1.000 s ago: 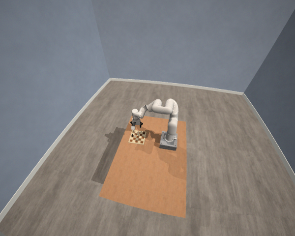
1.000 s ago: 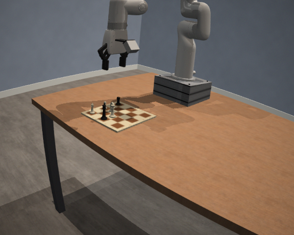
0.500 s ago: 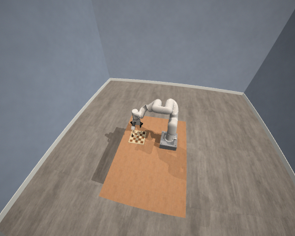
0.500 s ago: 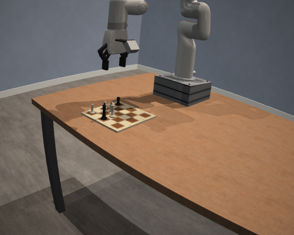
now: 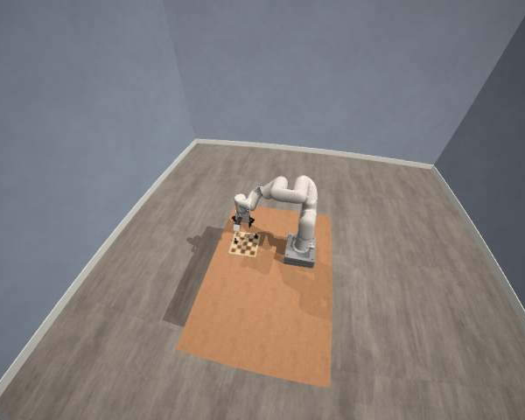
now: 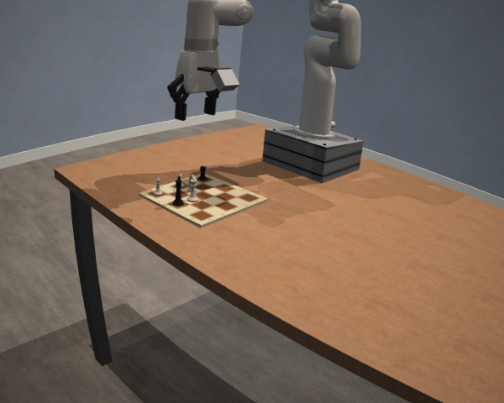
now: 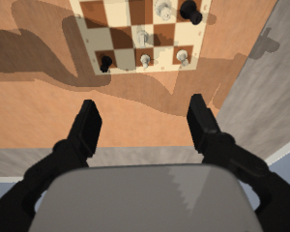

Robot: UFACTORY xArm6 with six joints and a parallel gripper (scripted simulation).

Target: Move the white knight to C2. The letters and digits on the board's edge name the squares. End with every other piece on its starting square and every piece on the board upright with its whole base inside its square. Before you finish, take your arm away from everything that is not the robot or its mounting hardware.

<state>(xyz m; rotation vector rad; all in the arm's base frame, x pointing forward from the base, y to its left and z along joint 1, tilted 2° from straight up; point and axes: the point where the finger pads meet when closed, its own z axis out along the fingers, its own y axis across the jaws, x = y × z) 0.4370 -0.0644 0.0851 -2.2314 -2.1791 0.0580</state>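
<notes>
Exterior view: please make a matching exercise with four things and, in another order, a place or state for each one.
Things:
1. hand
2. chessboard
3. arm's base
4. table leg

Places or states:
A. dark, under the table's near corner
B. open, high in the air, holding nothing
C. lying flat near the table's edge
D. grey stacked block on the table

Pairs: 1-B, 2-C, 3-D, 4-A
</notes>
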